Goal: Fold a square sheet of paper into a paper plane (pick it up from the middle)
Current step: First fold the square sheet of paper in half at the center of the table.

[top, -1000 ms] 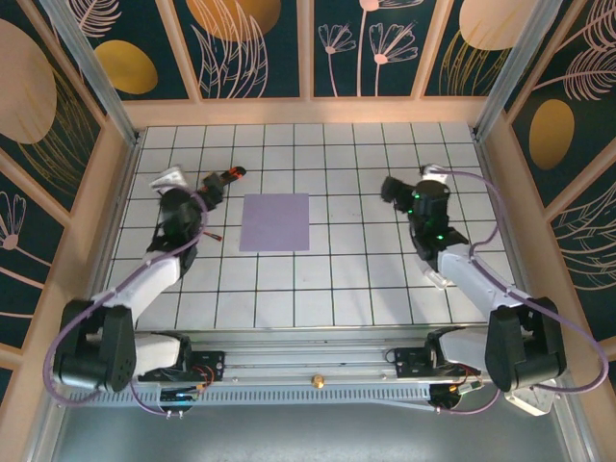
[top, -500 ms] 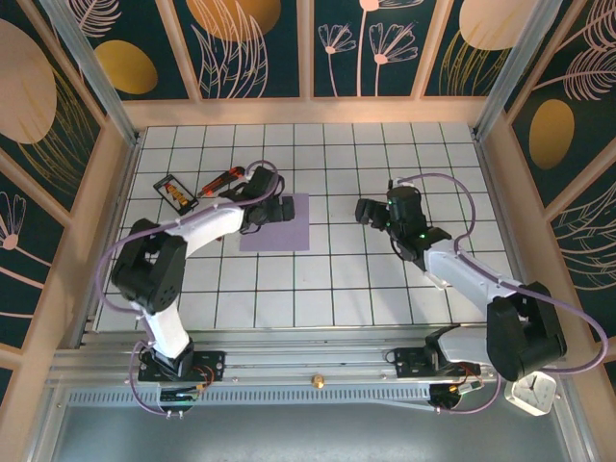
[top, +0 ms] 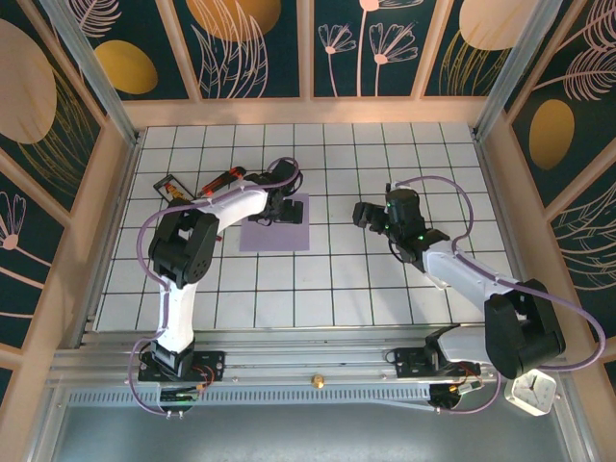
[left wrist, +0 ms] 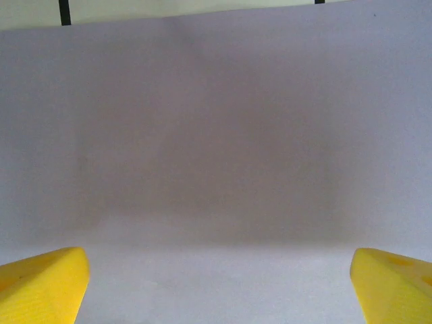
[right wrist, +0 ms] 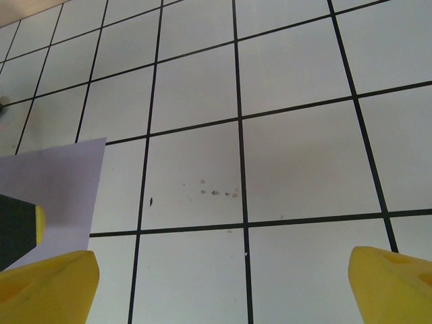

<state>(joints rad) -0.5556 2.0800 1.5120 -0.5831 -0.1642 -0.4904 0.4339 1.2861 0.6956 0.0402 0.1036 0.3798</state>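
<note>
The square sheet of paper (top: 277, 236) lies flat and uncreased on the tiled table, left of centre; a paper plane is out of view. My left gripper (top: 286, 209) hangs low over the sheet's upper half, open. In the left wrist view the lavender sheet (left wrist: 216, 135) spans the frame, and the left gripper (left wrist: 216, 290) has its yellow fingertips (left wrist: 42, 285) wide apart with nothing between them. My right gripper (top: 370, 214) is open, about one tile right of the sheet. In the right wrist view the right gripper (right wrist: 219, 290) is over bare tiles, with the sheet's edge (right wrist: 57, 189) at the left.
A small black-framed card (top: 174, 190) and a red-orange utility knife (top: 222, 180) lie at the back left, behind the left forearm. Wooden walls (top: 308, 111) ring the table. A black and yellow finger (right wrist: 19, 229) of the other gripper shows at the left of the right wrist view.
The left arm has swung from the table's left side to above the sheet, uncovering the card and knife. The right gripper has moved left towards the sheet.
</note>
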